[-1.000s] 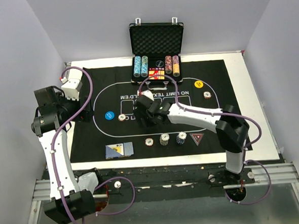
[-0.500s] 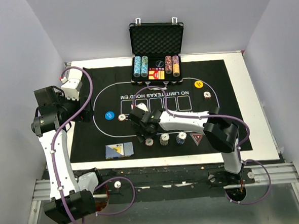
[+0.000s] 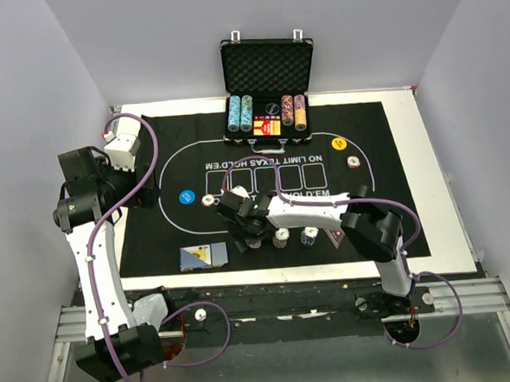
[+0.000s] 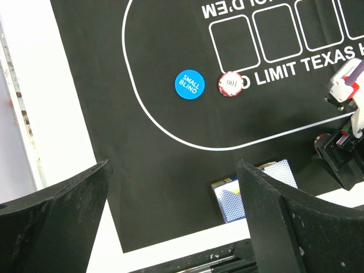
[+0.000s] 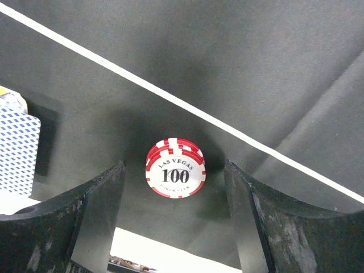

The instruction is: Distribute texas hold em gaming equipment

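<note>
Right pincer [image 5: 173,170] now astride red chips [image 5: 175,169]

Even bright light, soft shadows, sharp focus

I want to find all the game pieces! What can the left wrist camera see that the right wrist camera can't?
Only the left wrist view shows the blue SMALL BLIND button and a red chip beside it. Only the right wrist view shows the red chip stack marked LAS VEGAS 100, between the fingers of the open right gripper. Both show the blue-backed cards and the black mat with its white line.
</note>
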### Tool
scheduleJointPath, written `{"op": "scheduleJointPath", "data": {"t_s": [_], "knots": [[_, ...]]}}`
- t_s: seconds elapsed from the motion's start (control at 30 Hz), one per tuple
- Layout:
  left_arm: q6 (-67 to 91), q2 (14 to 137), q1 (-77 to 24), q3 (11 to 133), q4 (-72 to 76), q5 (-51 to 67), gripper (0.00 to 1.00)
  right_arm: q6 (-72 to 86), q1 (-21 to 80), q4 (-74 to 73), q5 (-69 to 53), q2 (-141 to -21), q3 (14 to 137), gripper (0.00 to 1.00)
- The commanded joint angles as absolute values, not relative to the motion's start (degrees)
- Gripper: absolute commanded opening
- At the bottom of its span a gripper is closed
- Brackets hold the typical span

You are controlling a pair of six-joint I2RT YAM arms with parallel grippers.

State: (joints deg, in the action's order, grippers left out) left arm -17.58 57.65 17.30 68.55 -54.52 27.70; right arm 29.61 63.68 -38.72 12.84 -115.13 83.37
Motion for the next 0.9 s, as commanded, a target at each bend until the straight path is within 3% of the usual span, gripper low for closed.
{"op": "scheduleJointPath", "data": {"t_s": [0.0,0.53,0.87], "knots": [[-17.5,57.0,17.7,69.5,-54.5,28.4,0.99,30.1,64.1,-40.2,10.7,-117.5,83.3,0.77],[-18.0,57.0,17.7,69.1,-53.9,27.7,0.99,28.7,63.3,-42.3,11.1,-120.1,86.8,0.48],[-18.7,56.6,17.7,69.0,-54.0,26.7,0.99,25.7,53.4,-40.6,11.6,-118.6,85.0,0.41]]}}
